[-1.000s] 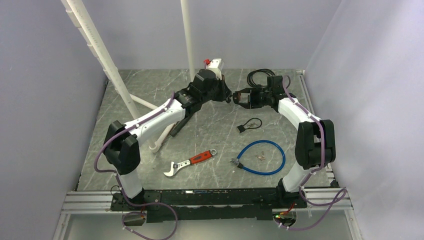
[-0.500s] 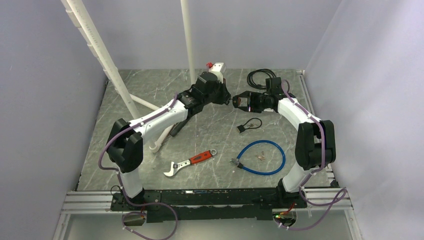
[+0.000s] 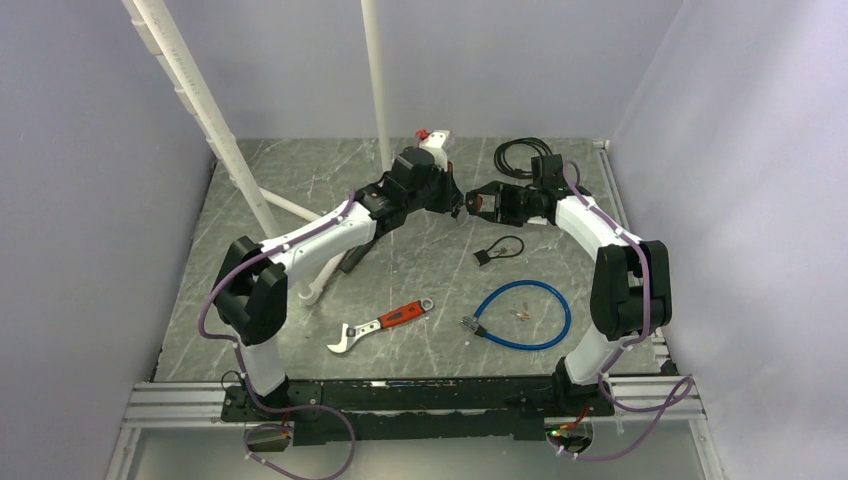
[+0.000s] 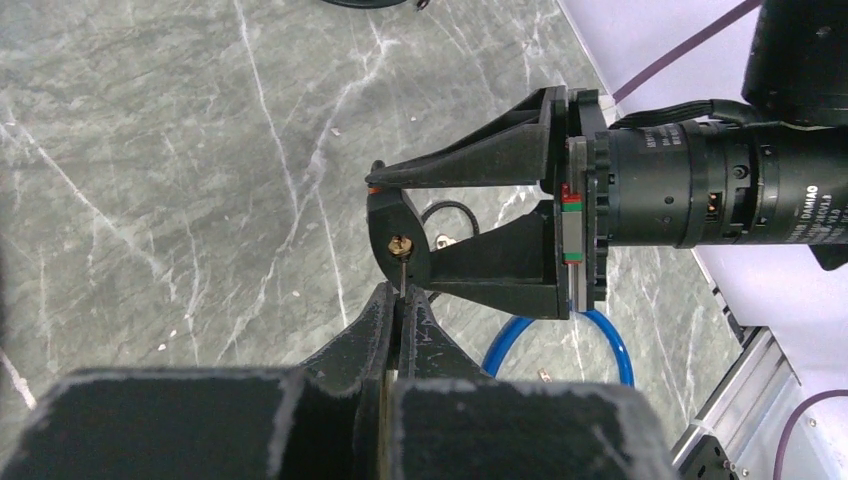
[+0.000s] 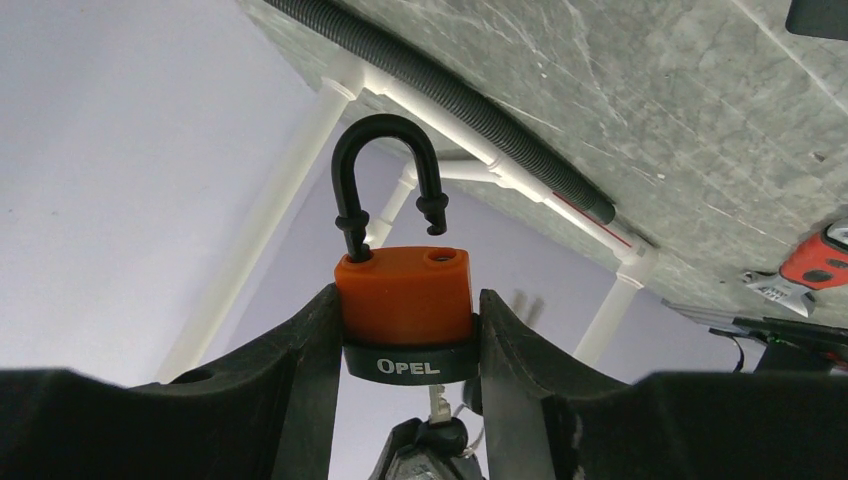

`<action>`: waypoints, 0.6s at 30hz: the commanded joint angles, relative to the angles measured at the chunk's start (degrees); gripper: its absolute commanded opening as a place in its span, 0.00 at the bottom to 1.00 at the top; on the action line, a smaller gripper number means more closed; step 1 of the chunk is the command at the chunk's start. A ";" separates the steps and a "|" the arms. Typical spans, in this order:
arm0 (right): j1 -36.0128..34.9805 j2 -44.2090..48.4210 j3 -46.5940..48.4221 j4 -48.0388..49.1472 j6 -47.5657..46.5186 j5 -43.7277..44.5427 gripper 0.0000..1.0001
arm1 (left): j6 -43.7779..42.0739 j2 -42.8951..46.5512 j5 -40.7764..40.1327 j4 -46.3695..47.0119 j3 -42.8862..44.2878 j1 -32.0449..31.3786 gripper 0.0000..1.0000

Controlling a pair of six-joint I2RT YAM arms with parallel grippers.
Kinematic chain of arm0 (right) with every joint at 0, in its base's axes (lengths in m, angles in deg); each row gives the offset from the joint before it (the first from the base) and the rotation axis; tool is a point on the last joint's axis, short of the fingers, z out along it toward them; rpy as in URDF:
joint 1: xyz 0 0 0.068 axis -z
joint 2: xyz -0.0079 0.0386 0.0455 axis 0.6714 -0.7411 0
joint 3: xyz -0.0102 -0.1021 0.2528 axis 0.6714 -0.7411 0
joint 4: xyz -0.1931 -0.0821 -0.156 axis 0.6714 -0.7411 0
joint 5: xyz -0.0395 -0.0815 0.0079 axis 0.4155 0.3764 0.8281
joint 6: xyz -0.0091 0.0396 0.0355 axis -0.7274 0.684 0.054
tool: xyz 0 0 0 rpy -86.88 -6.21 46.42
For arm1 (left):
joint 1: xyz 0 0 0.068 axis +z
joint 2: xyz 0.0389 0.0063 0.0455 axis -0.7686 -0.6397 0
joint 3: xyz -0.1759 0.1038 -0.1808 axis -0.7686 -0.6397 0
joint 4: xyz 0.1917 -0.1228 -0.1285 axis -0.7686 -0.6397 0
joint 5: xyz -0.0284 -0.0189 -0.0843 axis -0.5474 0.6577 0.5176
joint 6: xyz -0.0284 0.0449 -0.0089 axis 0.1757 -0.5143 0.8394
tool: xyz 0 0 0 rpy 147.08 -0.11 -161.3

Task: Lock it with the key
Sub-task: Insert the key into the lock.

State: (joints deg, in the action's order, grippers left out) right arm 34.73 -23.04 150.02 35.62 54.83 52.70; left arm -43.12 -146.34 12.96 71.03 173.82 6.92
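- Grey marbled tabletop (image 3: 440, 285), closed in by pale lilac walls (image 3: 90, 200), with white pipes (image 3: 200, 100) slanting up at the back left.
- Above the far middle of the table, both arms stretched inward and meeting tip to tip, clear of the surface.
- Right claw (image 5: 405, 310): partly open, gripping a padlock (image 5: 403, 283) by its two flat sides, held in the air.
- Padlock: orange body with a black base marked OPEL.
- Shackle (image 5: 385, 150): black, raised and unlatched, one leg down in the body, the other leg's end hanging free just above its hole.
- Left claw (image 4: 400, 295): closed tight, pinching a thin key (image 4: 401, 275) between its tips.
- Key: blade pointing straight at the padlock's base, tip meeting the brass keyhole.
- Cannot tell how far in.
- From the right wrist, part of the key visible just under the black base.
- Lying on the table near the right arm: a blue cable (image 3: 568, 315) curled into a loop, with a few small metal bits inside it.
- Left of that loop: a wrench (image 3: 380, 325) with a red handle, flat on the surface.
- Between the loop and the claws: a small dark object with a wire loop (image 3: 498, 249).
- At the far right corner: a coiled black cord (image 3: 518, 152).
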 commanded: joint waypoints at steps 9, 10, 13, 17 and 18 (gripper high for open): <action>-1.67 3.81 0.87 5.46 1.35 -1.06 0.00 | -2.56 -1.11 0.80 3.14 1.17 0.13 0.00; -1.77 3.87 0.78 5.13 1.28 -0.95 0.00 | -2.48 -1.13 0.57 3.20 1.05 0.15 0.00; -1.95 4.30 0.24 4.51 1.10 -1.06 0.00 | -1.79 -1.13 0.22 2.86 0.76 0.66 0.00; -1.98 5.00 -1.08 3.99 1.20 -1.10 0.00 | -1.66 -0.91 -0.81 2.58 0.69 1.06 0.00; -2.08 5.14 -1.30 4.16 1.26 -1.33 0.00 | -1.59 -1.05 -1.07 2.51 0.73 1.16 0.00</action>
State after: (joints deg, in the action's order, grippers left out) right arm 33.51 -22.10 148.97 37.56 54.87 54.38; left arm -44.54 -146.93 13.75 72.26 173.78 7.38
